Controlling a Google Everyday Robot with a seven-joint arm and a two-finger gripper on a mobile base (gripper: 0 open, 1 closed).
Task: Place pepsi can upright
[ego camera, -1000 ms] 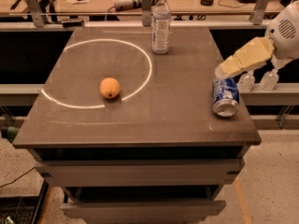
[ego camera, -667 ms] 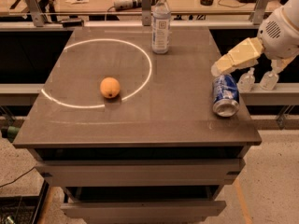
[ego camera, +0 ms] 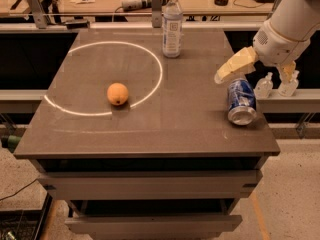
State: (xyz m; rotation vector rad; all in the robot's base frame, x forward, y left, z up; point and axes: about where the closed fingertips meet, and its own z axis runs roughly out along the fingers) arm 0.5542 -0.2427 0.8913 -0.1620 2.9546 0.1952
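hand [ego camera: 255, 76] leftward (jaws apart) over pepsi can [ego camera: 241, 101]

Orange [ego camera: 118, 93], upright water bottle [ego camera: 172, 24] — dark table [ego camera: 200, 129]

Soft overhead light, moderately bright. Dark grey stone-look worktop [ego camera: 150, 129] carries a faint sheen. Small soft shadow sits under the round orange fruit [ego camera: 118, 93]. Cream two-finger hand [ego camera: 254, 77], spread above the lying blue aluminium pepsi can [ego camera: 241, 101] at the right edge, is evenly lit.
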